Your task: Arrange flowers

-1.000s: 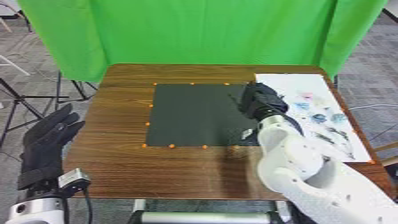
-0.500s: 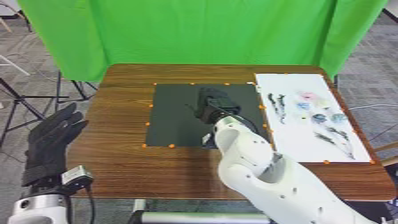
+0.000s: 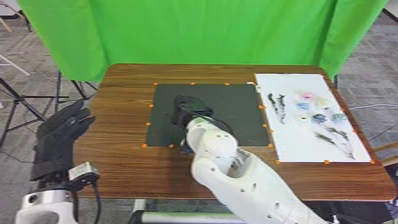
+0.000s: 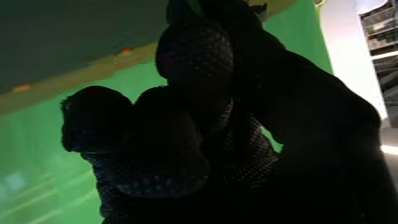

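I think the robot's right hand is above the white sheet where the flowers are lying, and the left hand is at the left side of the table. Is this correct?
Not quite: the head view shows the right hand above the dark mat, not the white sheet. The flowers do lie on that sheet, and the left hand is at the table's left side.

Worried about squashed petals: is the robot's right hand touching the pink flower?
Apart. The head view shows the right hand over the dark mat, while the pink flower lies off to its right, on the white sheet.
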